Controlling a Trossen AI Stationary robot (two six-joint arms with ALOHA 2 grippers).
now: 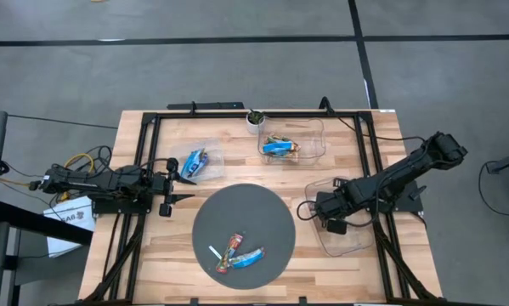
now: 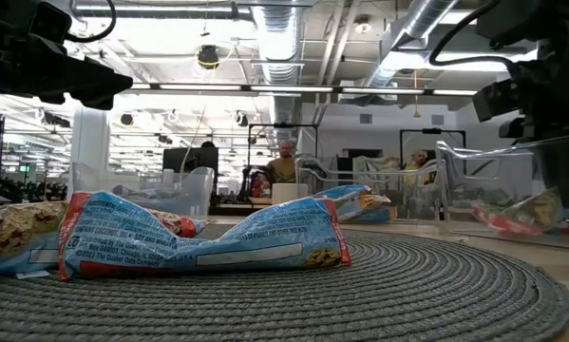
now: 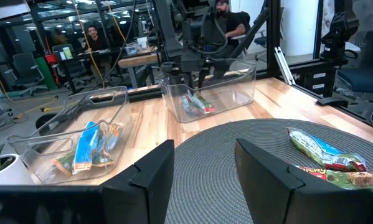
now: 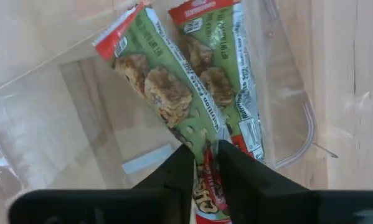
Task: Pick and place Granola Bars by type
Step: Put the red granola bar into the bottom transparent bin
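High view looks straight down, low view skims level across the round mat [image 1: 244,228], wrists close in

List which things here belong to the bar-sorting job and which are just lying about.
Job:
- bars on the round mat
- blue bars in the left tray
- blue bars in the back tray
- green-and-red bars in the right tray, right claw over them
- left claw, waiting by the mat

Lying about:
- white stick
- potted plant

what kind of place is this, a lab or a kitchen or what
Most likely a robotics lab or open workshop: exposed ceiling ducts, people seated at desks behind the wooden table, and two robot arms sorting granola bars.
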